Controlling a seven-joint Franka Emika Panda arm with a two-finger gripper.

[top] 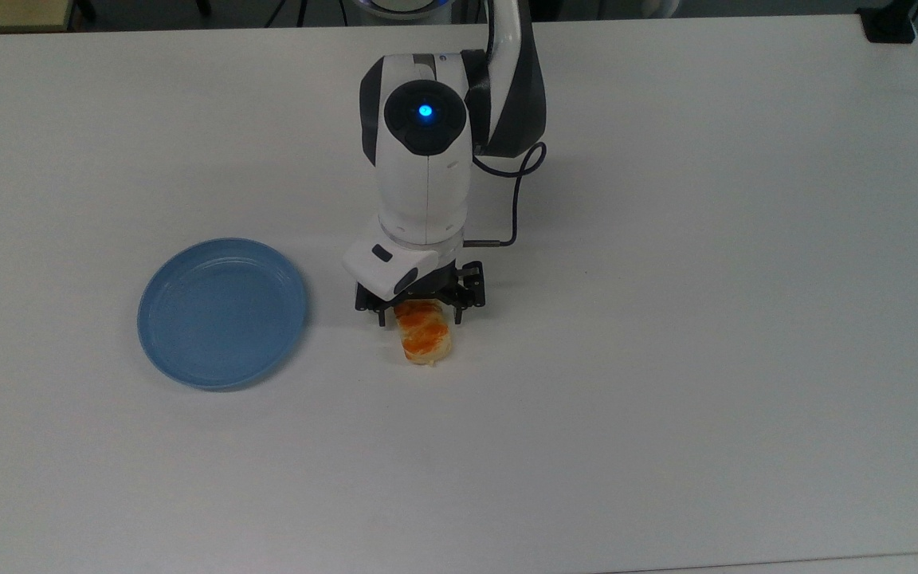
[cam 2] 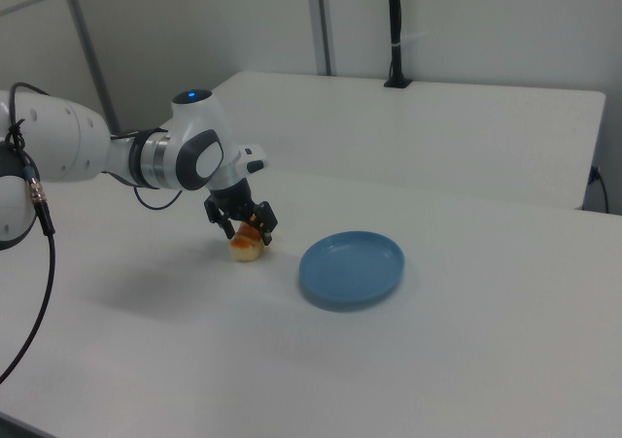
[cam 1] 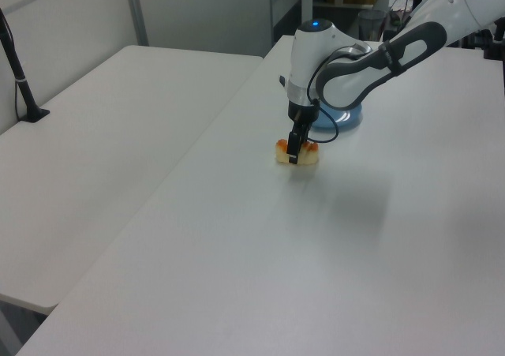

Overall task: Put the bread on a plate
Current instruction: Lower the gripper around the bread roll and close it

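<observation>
Light-blue plate (top: 222, 313) holding nothing at centre-left of the top view, bread (top: 425, 338) on the white table (top: 666, 319) near frame centre, gripper (top: 421, 316) lowered over its upper end, fingers spread either side

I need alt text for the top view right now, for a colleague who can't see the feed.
Seen from above, the gripper is lowered with open fingers straddling one end of the bread, which lies on the white table. The blue plate sits empty to the top view's left of the bread, apart from it.
</observation>
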